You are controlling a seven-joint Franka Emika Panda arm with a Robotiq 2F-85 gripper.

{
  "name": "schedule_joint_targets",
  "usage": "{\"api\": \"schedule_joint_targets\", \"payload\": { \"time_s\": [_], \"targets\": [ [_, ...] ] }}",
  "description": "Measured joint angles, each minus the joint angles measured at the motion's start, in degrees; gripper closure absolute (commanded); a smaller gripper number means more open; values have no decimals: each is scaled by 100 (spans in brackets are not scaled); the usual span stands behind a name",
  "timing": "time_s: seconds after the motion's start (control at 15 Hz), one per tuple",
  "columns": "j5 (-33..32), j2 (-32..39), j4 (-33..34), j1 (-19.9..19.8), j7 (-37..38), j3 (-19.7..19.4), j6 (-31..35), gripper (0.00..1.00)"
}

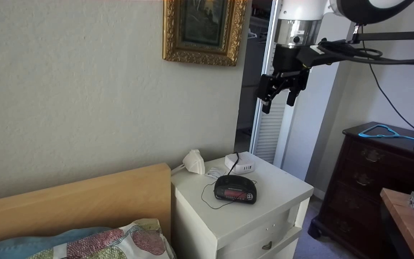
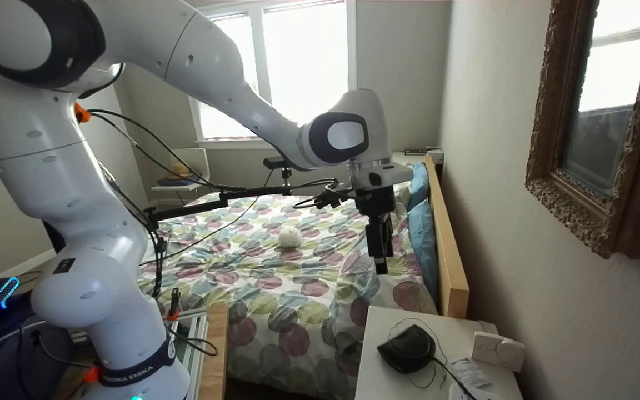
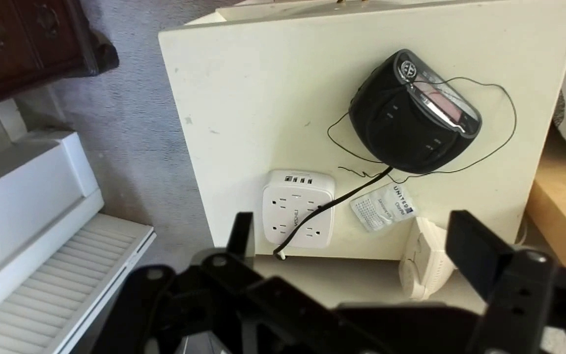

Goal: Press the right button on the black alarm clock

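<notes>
Black alarm clock (image 1: 235, 181) on the white nightstand (image 1: 279, 194); the gripper (image 1: 278, 103) hangs higher up, well apart from it, fingers (image 3: 479, 250) spread.
Upright, with its reddish display (image 1: 232, 193) showing in an exterior view, the clock has a thin wire (image 3: 515, 118) looped around it. A thicker black cord (image 3: 349, 195) runs from its back over the white outlet box (image 3: 285, 195), and a small packet (image 3: 385, 208) lies between that box and a white device (image 3: 425, 255) at the nightstand's edge.

Window (image 2: 303, 61) glares white, apparently overexposed.
</notes>
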Motion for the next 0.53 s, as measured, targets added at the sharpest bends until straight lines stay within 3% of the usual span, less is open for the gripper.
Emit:
{"api": "schedule_joint_targets", "payload": {
  "time_s": [0.53],
  "targets": [
    [0,42,0,-15,-186,20,30,0]
  ]
}}
